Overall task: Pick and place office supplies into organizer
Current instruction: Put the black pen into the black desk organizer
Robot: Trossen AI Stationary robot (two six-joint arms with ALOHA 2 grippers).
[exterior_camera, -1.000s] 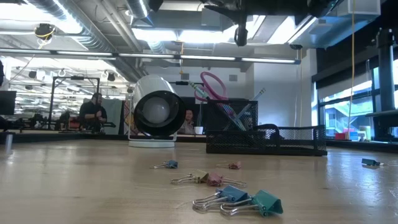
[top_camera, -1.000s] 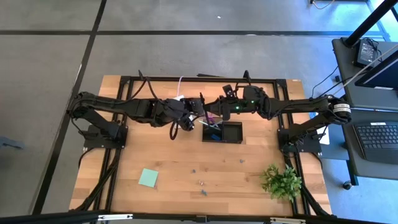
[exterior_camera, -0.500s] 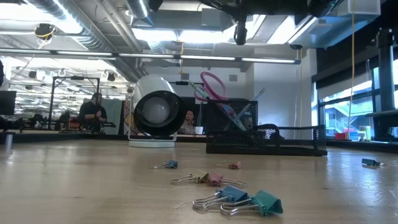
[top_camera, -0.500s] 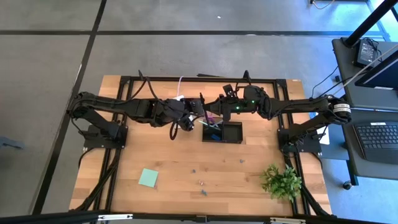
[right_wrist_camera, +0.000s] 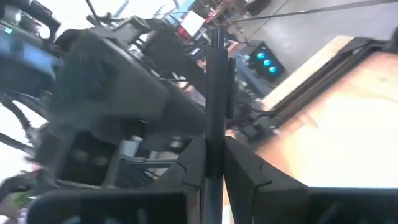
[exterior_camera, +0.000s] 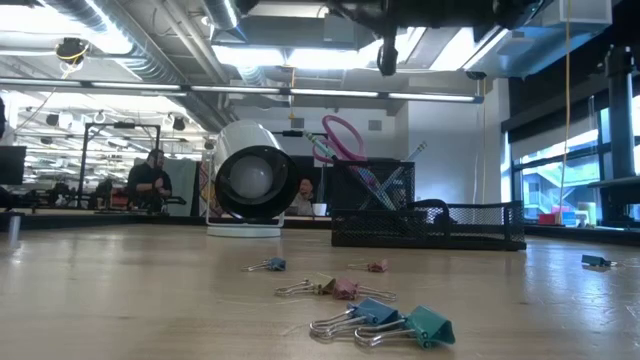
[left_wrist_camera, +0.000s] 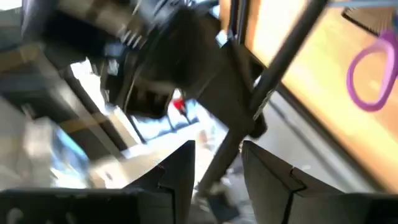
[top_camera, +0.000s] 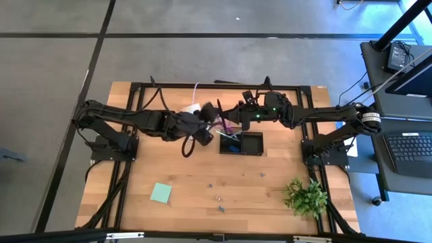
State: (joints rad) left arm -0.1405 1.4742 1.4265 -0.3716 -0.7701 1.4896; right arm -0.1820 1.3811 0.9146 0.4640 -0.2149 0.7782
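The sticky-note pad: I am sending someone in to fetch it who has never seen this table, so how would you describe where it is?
Start at the wooden table seen from above and go to the near left part, well away from the black organizer at the middle. The sticky-note pad lies flat there, alone on bare wood. It is a mint-green square, far bigger than the tiny clips scattered to its right.

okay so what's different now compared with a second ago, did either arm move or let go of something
The left end effector opened, let go of the dark pen and stayed near the organizer. The right end effector now clamps that pen alone. Sticky pad, clips and plant stayed put.
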